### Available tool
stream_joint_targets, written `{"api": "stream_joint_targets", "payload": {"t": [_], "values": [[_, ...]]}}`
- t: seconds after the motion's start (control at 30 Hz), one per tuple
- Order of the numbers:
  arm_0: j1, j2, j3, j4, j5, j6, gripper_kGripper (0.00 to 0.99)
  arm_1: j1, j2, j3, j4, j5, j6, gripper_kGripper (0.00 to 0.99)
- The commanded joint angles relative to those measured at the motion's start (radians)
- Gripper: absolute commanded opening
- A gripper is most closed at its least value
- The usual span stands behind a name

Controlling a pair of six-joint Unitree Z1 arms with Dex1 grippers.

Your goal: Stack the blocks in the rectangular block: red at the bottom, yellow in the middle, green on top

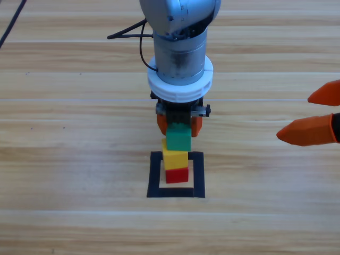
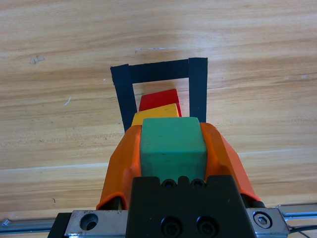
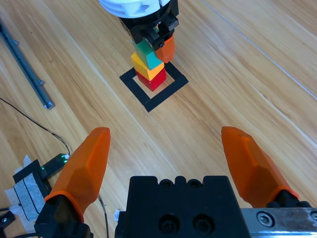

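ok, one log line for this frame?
left gripper: shut on green cube, on yellow cube | red cube: bottom, inside tape square | right gripper: open, waiting at right edge

Three blocks [image 1: 177, 156] stacked inside the rectangular block [image 1: 155, 175] mid-counter [image 1: 79, 159], left tool [image 1: 179, 126] at top block, right tool [image 1: 319, 114] at right edge.

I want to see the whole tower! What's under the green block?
Under the teal-green cube, clamped in the left gripper, sits the yellow cube, then the red cube. The yellow cube's top is covered.
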Motion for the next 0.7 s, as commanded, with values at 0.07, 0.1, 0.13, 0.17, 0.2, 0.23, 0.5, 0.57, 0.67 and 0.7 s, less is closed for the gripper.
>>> {"api": "stream_joint_targets", "payload": {"t": [0.07,0.1,0.13,0.17,0.2,0.23,0.5,0.57,0.67,0.7], "values": [[-0.011,0.032,0.034,0.004,0.008,0.005,0.0,-0.023,0.044,-0.003,0.017,0.011,-0.005,0.986],[-0.011,0.028,0.035,0.004,0.009,0.004,0.0,-0.023,0.046,-0.003,0.017,0.011,-0.007,0.986],[-0.011,0.026,0.037,0.004,0.009,0.005,0.0,-0.023,0.046,-0.003,0.017,0.011,-0.005,0.986],[-0.011,0.025,0.038,0.004,0.009,0.004,0.0,-0.023,0.046,-0.003,0.017,0.011,-0.005,0.986],[-0.011,0.025,0.04,0.004,0.009,0.004,0.0,-0.023,0.047,-0.003,0.017,0.011,-0.005,0.986],[-0.011,0.025,0.04,0.004,0.009,0.004,0.0,-0.023,0.047,-0.003,0.017,0.011,-0.007,0.986],[-0.006,0.008,0.052,0.004,0.017,0.004,0.0,-0.023,0.053,-0.003,0.017,0.011,-0.007,0.988],[-0.005,0.002,0.058,0.004,0.018,0.004,0.0,-0.023,0.053,-0.003,0.017,0.011,-0.007,0.986],[0.0,-0.001,0.064,0.004,0.02,0.005,0.0,-0.023,0.053,-0.003,0.017,0.011,-0.007,0.986],[0.0,-0.004,0.066,0.004,0.021,0.005,0.0,-0.023,0.053,-0.003,0.017,0.011,-0.007,0.986]]}}
